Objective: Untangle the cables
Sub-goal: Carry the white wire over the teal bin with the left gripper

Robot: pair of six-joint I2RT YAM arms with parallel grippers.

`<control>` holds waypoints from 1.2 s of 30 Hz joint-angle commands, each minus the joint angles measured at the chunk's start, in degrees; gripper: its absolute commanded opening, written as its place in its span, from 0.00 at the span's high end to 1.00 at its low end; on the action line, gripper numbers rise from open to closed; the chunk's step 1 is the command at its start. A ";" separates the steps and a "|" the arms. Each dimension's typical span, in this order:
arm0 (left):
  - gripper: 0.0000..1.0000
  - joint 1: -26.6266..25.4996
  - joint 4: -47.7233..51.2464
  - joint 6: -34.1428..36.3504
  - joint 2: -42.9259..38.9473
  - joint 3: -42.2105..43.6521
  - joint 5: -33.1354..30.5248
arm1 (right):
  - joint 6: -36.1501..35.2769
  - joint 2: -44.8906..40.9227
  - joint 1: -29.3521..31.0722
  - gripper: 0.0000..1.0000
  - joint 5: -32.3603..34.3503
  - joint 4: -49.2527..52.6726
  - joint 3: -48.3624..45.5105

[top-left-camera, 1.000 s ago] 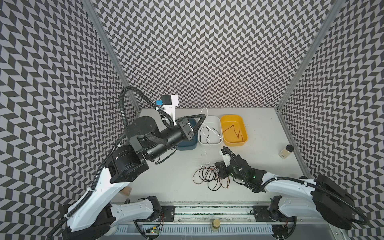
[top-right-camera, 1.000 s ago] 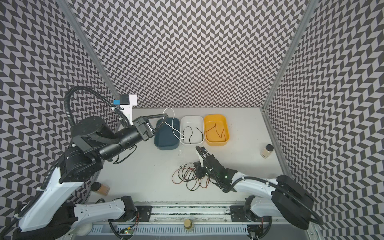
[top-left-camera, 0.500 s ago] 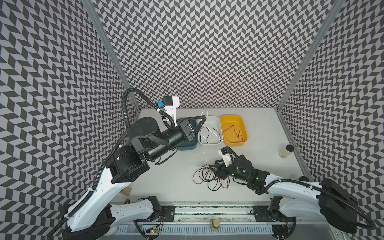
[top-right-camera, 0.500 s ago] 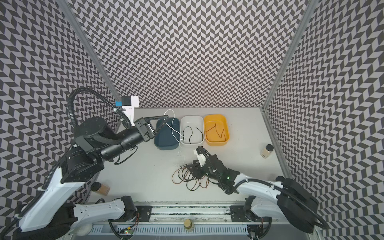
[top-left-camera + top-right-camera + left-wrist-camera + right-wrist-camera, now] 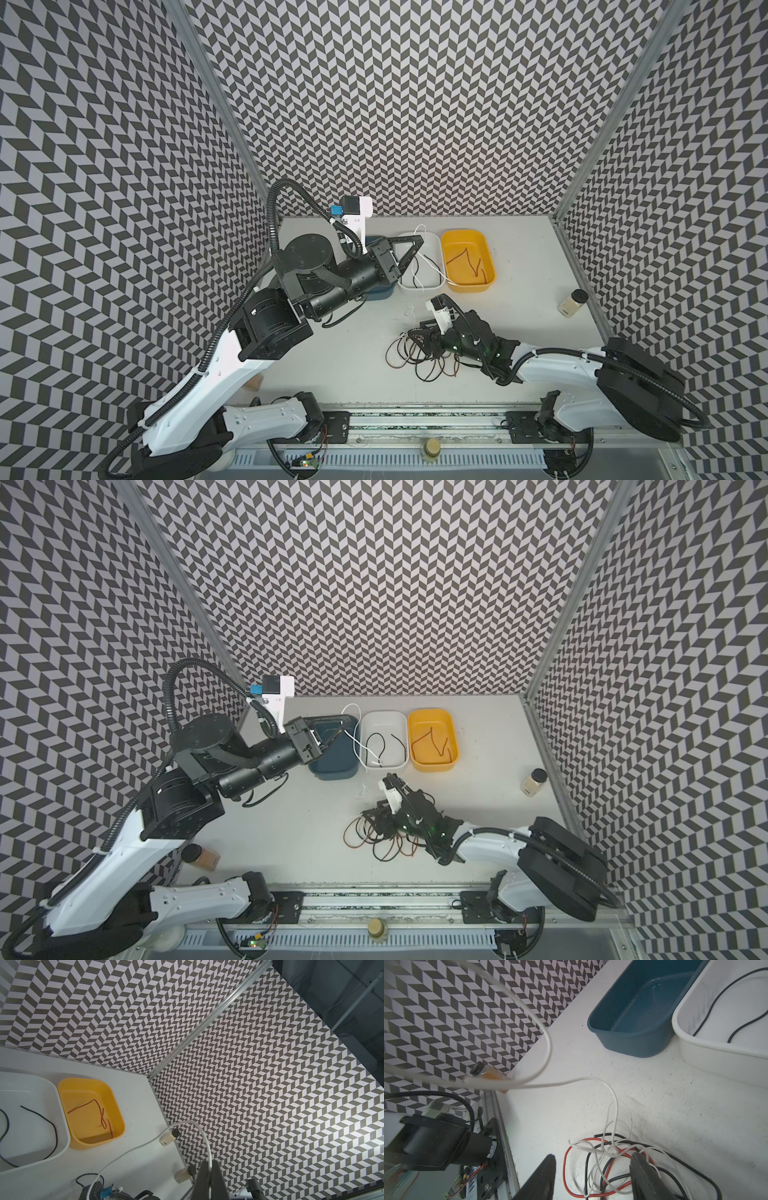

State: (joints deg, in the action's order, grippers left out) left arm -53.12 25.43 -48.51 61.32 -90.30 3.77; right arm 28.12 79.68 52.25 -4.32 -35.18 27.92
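Chevron-walled cell, white table (image 5: 353,353). Heaped toward table's front, tangled: black, white and red-orange cables (image 5: 415,357). Holds one white cable (image 5: 549,1047) aloft in clamped left pincer (image 5: 208,1165) near white tray (image 5: 384,713), seemingly to draw it free. Spreads right pincer (image 5: 592,1155) open over heap, perhaps for pinning.

No legible text, brand or number anywhere. Small jar (image 5: 168,1138) by the wall has a pale sticker with dark marks, too small to read. Second jar (image 5: 184,1174): nothing readable on it. Trays (image 5: 91,1142) plain, unmarked. Cables (image 5: 548,1047): any jacket print too fine to make out. Walls carry only the chevron pattern.
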 commanded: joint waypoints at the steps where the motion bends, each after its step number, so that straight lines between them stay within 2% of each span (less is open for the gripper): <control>1: 1.00 -0.47 -2.40 -0.53 -0.33 0.13 0.45 | -0.13 2.17 0.22 0.43 3.97 -5.36 2.78; 8: 1.00 -1.32 -2.24 -0.62 -0.61 -0.57 0.03 | -0.25 8.00 0.22 0.49 6.23 -7.51 4.39; 15: 1.00 -2.07 -1.73 -0.29 -1.85 -0.79 -0.60 | -0.14 9.45 0.16 0.79 9.53 -7.73 3.81; 23: 1.00 -1.08 6.67 7.62 -2.20 -7.78 -5.26 | -1.83 4.98 0.18 0.98 14.45 0.75 1.85; 28: 1.00 3.77 13.40 12.60 0.13 -13.99 -5.39 | -1.41 0.34 0.18 1.00 16.22 5.69 0.02; 36: 1.00 15.67 16.87 13.71 4.45 -17.41 3.07 | -2.22 -6.63 0.16 1.00 18.80 12.40 -1.69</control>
State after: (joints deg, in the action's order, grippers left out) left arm -39.51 38.89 -36.77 63.70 -106.21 3.29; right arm 26.59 75.24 52.25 12.12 -25.17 26.79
